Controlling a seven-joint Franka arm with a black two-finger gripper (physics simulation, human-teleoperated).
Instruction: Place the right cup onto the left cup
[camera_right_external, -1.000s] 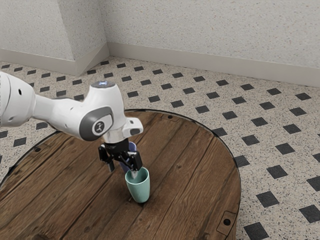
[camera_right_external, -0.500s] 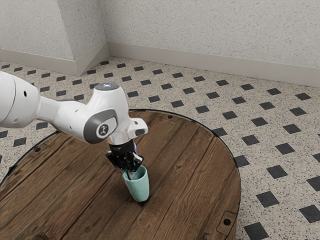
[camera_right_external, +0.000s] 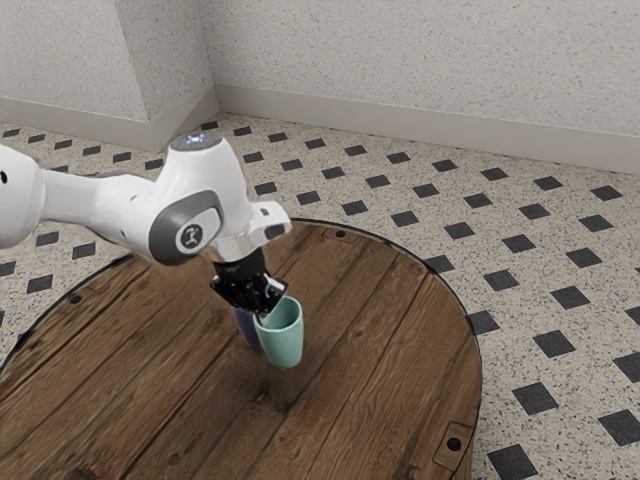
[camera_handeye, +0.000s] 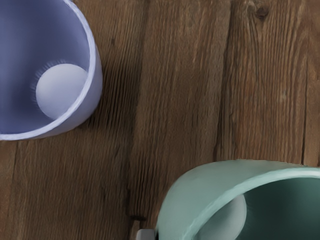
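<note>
A mint-green tapered cup (camera_right_external: 285, 346) and periwinkle round cup (camera_handeye: 47, 62) are contrasting; dark grain is streaking the brown round wooden worktop (camera_right_external: 375, 340).

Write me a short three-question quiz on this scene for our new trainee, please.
1. Multiple choice: where does the gripper hold the green cup?
A) under its base
B) at its rim
C) around the middle of its body

2. True or false: the green cup is outside the purple-blue cup.

3. Short answer: in the exterior view, which of the two cups partly hides the other?

Key: 1. B; 2. true; 3. the green cup
</note>
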